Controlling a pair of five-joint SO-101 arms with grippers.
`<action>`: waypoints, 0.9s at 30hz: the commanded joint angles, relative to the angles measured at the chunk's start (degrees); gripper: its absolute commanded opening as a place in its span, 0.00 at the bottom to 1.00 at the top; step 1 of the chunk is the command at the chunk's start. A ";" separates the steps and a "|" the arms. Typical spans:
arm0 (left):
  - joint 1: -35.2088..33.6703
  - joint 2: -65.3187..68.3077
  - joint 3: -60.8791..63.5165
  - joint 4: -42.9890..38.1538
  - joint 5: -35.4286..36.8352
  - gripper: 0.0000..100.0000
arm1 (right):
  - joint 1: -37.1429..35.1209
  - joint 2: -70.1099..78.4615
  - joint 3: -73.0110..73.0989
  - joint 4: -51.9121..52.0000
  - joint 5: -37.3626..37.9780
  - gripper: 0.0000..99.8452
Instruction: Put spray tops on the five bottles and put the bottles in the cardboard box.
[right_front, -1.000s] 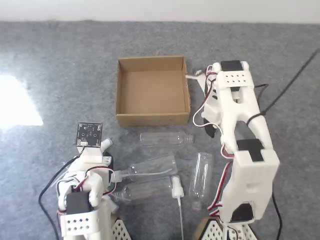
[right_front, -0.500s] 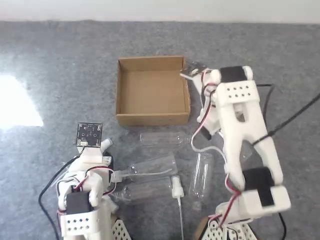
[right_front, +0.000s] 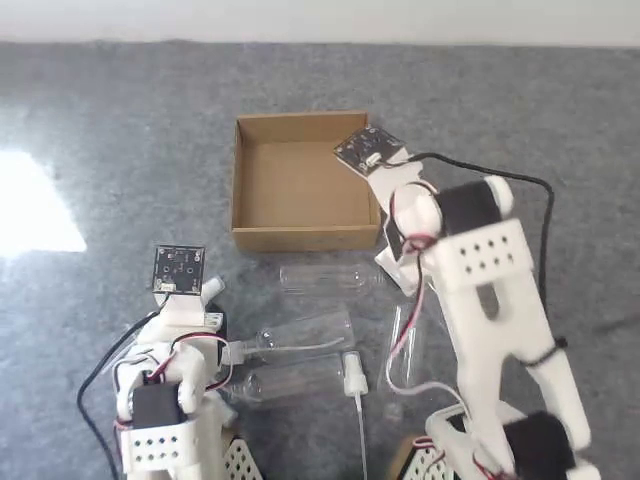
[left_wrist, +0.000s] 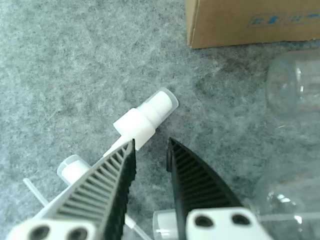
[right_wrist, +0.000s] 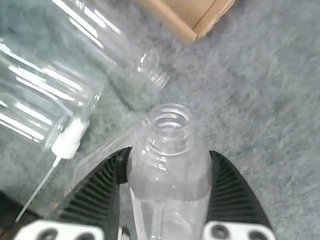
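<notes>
The right gripper (right_wrist: 169, 156) is clamped round a clear bottle (right_wrist: 170, 145) with an open neck and no top, held above the grey surface (right_front: 120, 120), just right of the box's (right_front: 305, 238) near right corner. Other bottles (right_front: 305, 335) lie on the surface near the box, with a long-tubed top (right_front: 352, 372) beside them. At the near left, the left gripper (left_wrist: 151, 144) is narrowly open, and a spray top (left_wrist: 145, 121) lies at its tips.
</notes>
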 joint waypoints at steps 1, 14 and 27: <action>0.09 -0.97 -0.48 0.26 0.70 0.10 | -0.22 -7.87 2.02 -4.53 -2.46 0.11; 0.09 -0.97 -0.48 0.26 0.70 0.10 | -0.57 -19.91 13.98 -22.37 -3.96 0.11; 0.09 -0.97 -0.48 0.26 0.70 0.10 | 0.22 -20.26 19.69 -27.12 -9.93 0.11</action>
